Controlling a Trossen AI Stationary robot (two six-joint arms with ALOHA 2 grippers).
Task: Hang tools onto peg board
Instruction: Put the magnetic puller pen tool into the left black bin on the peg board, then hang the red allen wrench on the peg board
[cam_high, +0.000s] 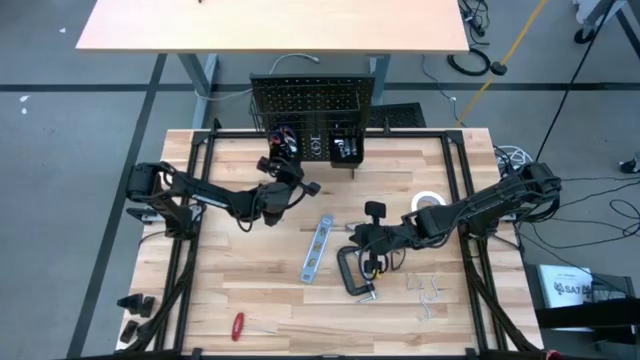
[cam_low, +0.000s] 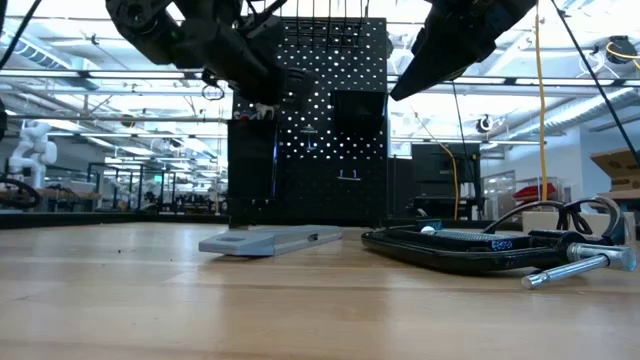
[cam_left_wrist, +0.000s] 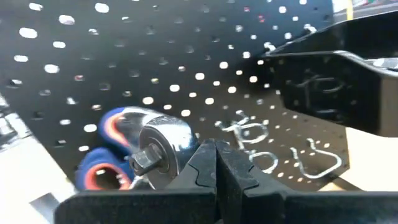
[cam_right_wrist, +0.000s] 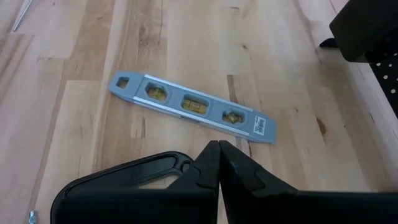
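Two grippers, both closed and empty: the left gripper near the far peg board, the right gripper above the table beside the C-clamp and level.

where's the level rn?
The level lies flat on the table near its middle in the high view, apart from the C-clamp to its right and in front of the peg board. The right wrist view shows it too.
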